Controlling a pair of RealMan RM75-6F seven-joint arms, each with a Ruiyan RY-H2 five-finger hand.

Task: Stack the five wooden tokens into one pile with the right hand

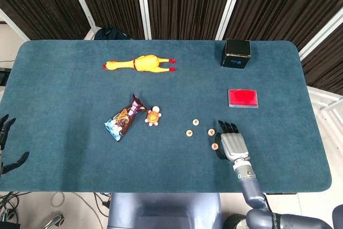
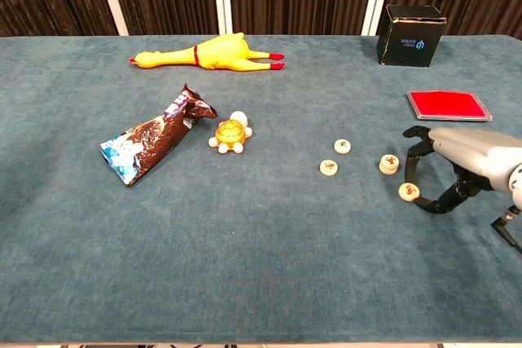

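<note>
Where the head view looks down on the blue surface (image 1: 64,89), the right robot hand (image 1: 231,146) lies palm down near the front edge, its fingers partly covering one wooden token (image 1: 216,146) at its nine o'clock side. A second token (image 1: 211,132) sits at eleven o'clock of the hand, with two more (image 1: 189,132) (image 1: 196,123) further toward nine o'clock. At this size I cannot tell whether any of them is doubled. The left robot hand (image 1: 6,143) shows only at the left border, above the surface, fingers spread and holding nothing, partly cut off.

In the chest view, the right robot hand (image 2: 457,165) is cropped by the right border; its dark fingertips (image 2: 412,152) pinch a single token (image 2: 409,191). Just at eleven o'clock of that one stands a thicker piece (image 2: 389,163), seemingly two tokens stacked. The other two (image 2: 329,168) (image 2: 342,146) lie apart to the left. The left robot hand is out of this view.
</note>
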